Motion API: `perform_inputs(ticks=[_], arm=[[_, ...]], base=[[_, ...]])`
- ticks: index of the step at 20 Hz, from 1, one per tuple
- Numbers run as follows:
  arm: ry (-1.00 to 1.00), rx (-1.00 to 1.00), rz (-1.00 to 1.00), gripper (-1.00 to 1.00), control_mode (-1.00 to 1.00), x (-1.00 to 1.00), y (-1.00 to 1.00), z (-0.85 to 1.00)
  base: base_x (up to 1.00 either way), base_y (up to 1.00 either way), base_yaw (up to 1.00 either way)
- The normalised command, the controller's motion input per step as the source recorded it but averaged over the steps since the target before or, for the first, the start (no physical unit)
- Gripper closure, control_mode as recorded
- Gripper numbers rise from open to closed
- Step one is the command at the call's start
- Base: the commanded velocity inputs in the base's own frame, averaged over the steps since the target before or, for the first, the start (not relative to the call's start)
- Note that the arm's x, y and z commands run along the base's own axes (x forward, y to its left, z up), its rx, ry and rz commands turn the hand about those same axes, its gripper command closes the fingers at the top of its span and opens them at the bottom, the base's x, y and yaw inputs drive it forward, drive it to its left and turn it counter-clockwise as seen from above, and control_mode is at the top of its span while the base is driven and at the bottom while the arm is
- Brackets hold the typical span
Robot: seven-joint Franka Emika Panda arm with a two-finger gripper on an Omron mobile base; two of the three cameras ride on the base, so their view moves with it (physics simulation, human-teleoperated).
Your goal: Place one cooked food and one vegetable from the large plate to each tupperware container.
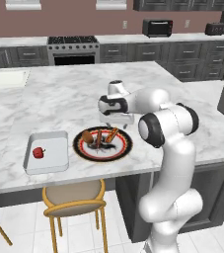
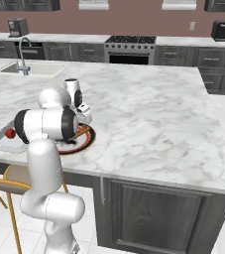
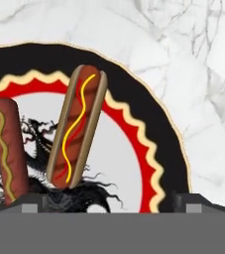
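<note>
the jaws stand spread wide with nothing between them, the gripper (image 3: 112, 201) hanging straight down over the large plate (image 1: 103, 144), which i take as the landmark here. that wide spread makes sense for a hand coming to take something long and rounded: in the hand view a hot dog in a bun (image 3: 77, 126) lies on the plate's white centre, tilted across it, and the two finger tips rise either side of its near end, so the hand looks lined up to straddle it across its width rather than along it. a second hot dog (image 3: 6, 149) lies just beside it toward the plate's middle, apart from the first, which leaves room for a finger to go down between them. in the left base view a rounded brown item (image 1: 87, 136) sits on the plate's left part, though it is too small to name with any confidence. just left of the plate, near but not touching it, is one tupperware container (image 1: 47, 152) with a red vegetable (image 1: 39, 152) already in it, probably a small pepper or tomato; so that tray seems to lack only its cooked food, and the hot dog is the likely pick. the plate lies close to the counter's (image 1: 182, 143) front edge, within easy reach of the arm.
</note>
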Motion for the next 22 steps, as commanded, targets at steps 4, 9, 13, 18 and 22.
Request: perform_inputs(ticks=[4,9,13,18,22], arm=[[0.06,0.0,0.0,-1.0,-1.0,0.39,0.0,-0.32],[0.01,0.0,0.0,-1.0,-1.0,0.28,0.0,-0.26],[0.0,0.0,-0.02,-1.0,-1.0,0.26,0.0,-0.18],[0.0,0.0,-0.08,-1.0,-1.0,0.08,0.0,-0.23],[0.0,0.0,-0.11,-1.0,-1.0,0.02,0.0,-0.29]], base=[[0.0,0.0,0.0],[0.0,0.0,0.0],[0.0,0.0,0.0],[0.0,0.0,0.0],[0.0,0.0,0.0]])
